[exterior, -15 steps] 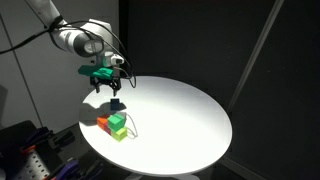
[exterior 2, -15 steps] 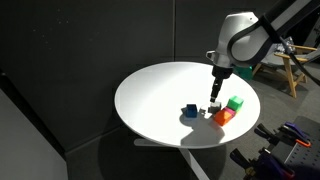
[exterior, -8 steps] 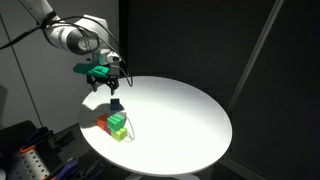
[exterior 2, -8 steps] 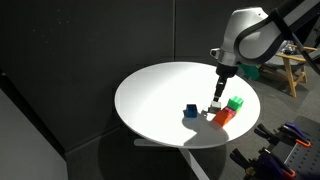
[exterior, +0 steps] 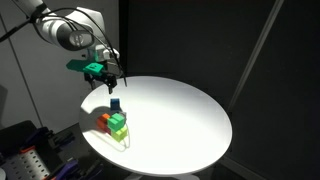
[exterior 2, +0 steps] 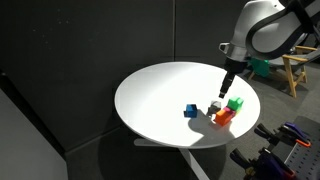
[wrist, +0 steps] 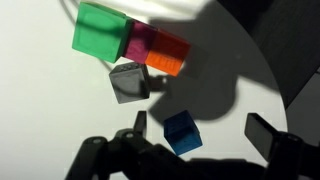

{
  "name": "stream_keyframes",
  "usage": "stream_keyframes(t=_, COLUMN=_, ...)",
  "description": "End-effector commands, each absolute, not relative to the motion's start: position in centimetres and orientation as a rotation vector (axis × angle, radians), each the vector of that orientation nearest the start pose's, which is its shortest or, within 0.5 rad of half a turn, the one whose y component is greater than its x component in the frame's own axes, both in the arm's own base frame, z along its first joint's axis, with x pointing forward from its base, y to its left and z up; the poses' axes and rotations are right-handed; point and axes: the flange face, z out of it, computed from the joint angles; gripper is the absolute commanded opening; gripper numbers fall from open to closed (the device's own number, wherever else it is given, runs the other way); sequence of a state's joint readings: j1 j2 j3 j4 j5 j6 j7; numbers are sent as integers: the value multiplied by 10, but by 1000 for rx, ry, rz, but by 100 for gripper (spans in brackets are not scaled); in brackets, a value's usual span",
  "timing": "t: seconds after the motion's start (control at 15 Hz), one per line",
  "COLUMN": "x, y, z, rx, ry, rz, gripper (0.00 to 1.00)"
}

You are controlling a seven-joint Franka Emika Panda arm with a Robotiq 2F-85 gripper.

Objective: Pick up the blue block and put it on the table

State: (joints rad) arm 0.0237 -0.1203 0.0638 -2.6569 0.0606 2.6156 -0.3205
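Observation:
The blue block (exterior: 115, 103) (exterior 2: 190, 111) sits alone on the round white table (exterior: 185, 115) (exterior 2: 160, 88), a short way from the other cubes. In the wrist view the blue block (wrist: 181, 133) lies on the table below and between the two dark fingers, nearer the left one. My gripper (exterior: 105, 73) (exterior 2: 228, 88) (wrist: 203, 130) hangs well above the table, open, with nothing held. Its shadow falls over the tabletop around the block.
A cluster of cubes stands near the table edge: a green cube (exterior: 117, 122) (exterior 2: 236, 103) (wrist: 100, 30), a red-orange cube (exterior: 104, 122) (exterior 2: 224, 117) (wrist: 165, 55) and a grey block (exterior 2: 214, 106) (wrist: 128, 82). Dark curtains surround the table.
The gripper has risen up and away from the blue block, still open. The blocks have not moved.

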Motion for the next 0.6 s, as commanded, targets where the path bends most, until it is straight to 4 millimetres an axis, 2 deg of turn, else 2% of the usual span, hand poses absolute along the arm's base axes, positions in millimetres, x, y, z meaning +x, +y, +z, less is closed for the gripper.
stream_keyframes(t=0.0, x=405, y=29, z=310, rx=-3081, ry=-469, rz=-140, gripper=100)
stream_keyframes(t=0.53, x=382, y=18, z=339, rx=-3067, ry=-413, rz=-56, gripper=100)
